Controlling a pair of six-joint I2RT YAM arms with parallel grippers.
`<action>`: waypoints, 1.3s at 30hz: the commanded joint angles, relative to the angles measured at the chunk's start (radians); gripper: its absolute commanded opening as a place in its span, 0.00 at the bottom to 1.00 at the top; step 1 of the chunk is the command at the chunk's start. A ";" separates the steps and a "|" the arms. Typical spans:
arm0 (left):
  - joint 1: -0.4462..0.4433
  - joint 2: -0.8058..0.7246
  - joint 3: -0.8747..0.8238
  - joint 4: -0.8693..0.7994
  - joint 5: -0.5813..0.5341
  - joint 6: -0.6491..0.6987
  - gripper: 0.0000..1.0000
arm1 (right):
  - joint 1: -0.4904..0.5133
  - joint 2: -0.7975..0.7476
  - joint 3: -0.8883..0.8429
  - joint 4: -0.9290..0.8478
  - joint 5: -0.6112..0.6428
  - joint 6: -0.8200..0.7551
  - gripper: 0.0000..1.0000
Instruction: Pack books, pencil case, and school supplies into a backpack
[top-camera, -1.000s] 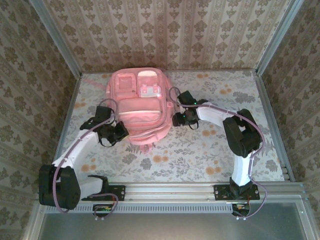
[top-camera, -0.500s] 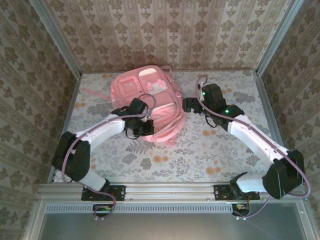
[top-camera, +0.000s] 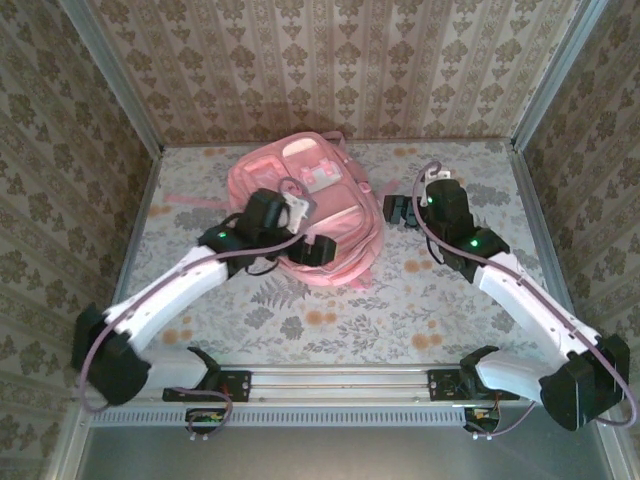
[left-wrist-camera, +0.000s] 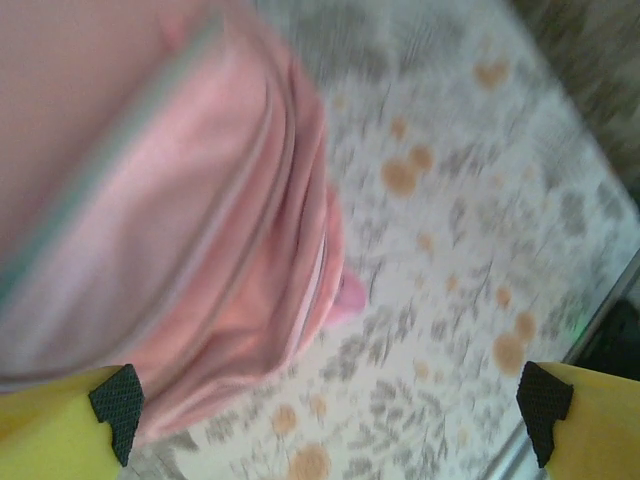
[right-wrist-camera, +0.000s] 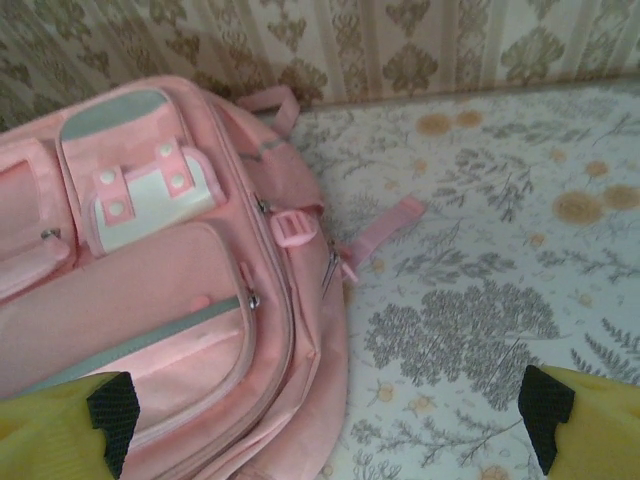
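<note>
Floral table (top-camera: 450, 290), pink backpack (top-camera: 350, 225), contents hidden.

The top camera sits high above and behind the near edge of the floral-printed tabletop (top-camera: 420, 300). It looks down and forward across the whole surface to the patterned back wall (top-camera: 340, 70). The left wrist camera hangs very close over the large soft pink backpack (left-wrist-camera: 200, 220), blurred, facing down past its lower edge. The right wrist camera is higher and farther off, facing the backpack's pocketed front and the wall. All three views share the backpack and the tabletop beside it.

soft matt cloth backpack (right-wrist-camera: 190, 290)
</note>
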 joint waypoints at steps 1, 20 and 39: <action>0.067 -0.118 -0.021 0.021 -0.245 0.053 1.00 | -0.007 -0.042 -0.085 0.200 -0.004 -0.169 1.00; 0.608 -0.052 -0.626 0.746 -0.491 0.338 1.00 | -0.154 -0.051 -0.478 0.680 0.133 -0.238 1.00; 0.671 0.225 -0.846 1.550 -0.418 0.364 1.00 | -0.179 -0.048 -0.491 0.635 0.056 -0.422 1.00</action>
